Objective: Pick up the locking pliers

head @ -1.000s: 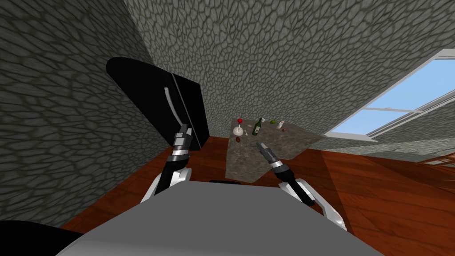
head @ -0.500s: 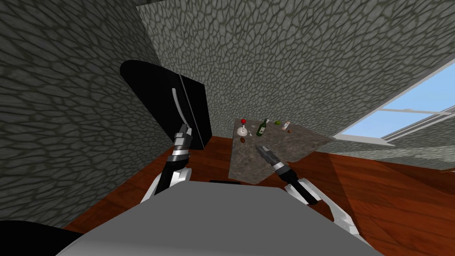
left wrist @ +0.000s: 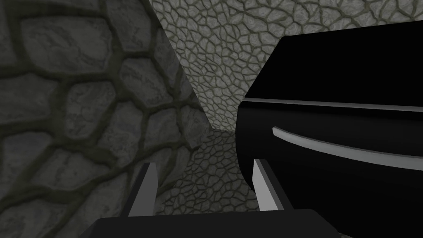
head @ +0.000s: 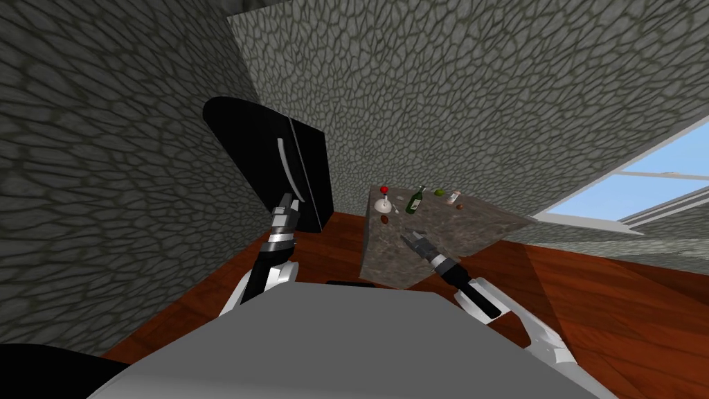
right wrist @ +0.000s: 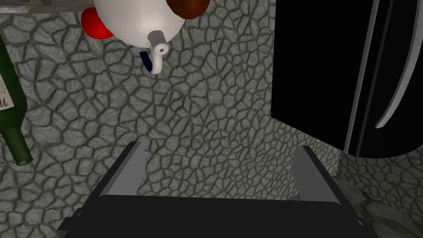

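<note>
A stone-topped counter [head: 443, 232] stands ahead to the right. At its far end are a white round vessel [head: 382, 205] with a spout [right wrist: 157, 49], a red ball [head: 383, 188] and a brown lump [head: 383, 219]. A small pale item [head: 395, 209] lies beside the vessel, too small to name. In the right wrist view a short dark blue piece [right wrist: 144, 60] pokes out behind the spout; I cannot tell whether it is the locking pliers. My right gripper [head: 410, 237] [right wrist: 217, 165] hangs open over the counter's near part, short of these things. My left gripper [head: 289, 204] [left wrist: 204, 186] is open and empty by the black fridge.
A green bottle [head: 415, 199] [right wrist: 12, 120], a lime [head: 438, 192], a small jar [head: 453, 197] and a small brown item [head: 459, 206] stand further along the counter. The black fridge [head: 277, 166] is on the left against cobbled walls. Red-brown floor [head: 588, 291] spreads to the right below a window [head: 644, 187].
My view has swung, so the fridge and counter now sit further right in the picture. The right gripper has dipped slightly over the counter. Both grippers stay open.
</note>
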Tool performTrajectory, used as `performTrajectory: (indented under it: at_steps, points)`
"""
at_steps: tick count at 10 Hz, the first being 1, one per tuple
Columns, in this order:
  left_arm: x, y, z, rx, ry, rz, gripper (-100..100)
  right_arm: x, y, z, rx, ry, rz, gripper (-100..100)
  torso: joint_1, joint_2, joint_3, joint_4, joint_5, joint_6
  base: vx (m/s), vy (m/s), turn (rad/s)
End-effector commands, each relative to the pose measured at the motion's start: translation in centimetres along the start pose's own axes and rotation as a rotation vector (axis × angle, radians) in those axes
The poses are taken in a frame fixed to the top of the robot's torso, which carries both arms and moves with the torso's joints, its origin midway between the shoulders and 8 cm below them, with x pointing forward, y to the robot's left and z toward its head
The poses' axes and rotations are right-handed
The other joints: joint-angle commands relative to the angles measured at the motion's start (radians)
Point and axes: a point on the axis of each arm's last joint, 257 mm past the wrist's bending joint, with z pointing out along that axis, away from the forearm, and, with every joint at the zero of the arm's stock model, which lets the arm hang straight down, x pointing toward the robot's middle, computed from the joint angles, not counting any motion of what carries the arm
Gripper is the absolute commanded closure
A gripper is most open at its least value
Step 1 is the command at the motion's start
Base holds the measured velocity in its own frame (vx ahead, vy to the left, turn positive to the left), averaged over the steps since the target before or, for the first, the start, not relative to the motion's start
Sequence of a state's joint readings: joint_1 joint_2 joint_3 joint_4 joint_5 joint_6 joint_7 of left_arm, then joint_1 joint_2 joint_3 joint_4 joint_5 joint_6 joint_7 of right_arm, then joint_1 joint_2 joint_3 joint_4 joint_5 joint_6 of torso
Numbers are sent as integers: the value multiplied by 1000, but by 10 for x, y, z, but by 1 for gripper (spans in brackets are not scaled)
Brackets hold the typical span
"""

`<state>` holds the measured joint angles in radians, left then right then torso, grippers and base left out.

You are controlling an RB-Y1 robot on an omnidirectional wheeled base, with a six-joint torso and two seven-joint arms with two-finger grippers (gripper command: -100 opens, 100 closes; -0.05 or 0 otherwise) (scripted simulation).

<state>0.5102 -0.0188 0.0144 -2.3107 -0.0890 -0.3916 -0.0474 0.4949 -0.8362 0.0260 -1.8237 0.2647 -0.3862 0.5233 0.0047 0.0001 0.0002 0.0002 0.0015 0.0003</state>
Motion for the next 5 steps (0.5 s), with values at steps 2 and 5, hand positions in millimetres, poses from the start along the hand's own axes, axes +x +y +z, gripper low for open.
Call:
performTrajectory:
  at_steps: [2, 5]
  points:
    - [0, 0, 0, 0, 0, 0, 0, 15, -20, -8, 7, 76, -100, -100, 0, 0, 0, 0, 0, 0, 12, 79, 64]
    - [0, 0, 0, 0, 0, 0, 0, 41, -55, -24, 17, 197, -258, -100, -1, 0, 0, 0, 0, 0, 13, 77, 75]
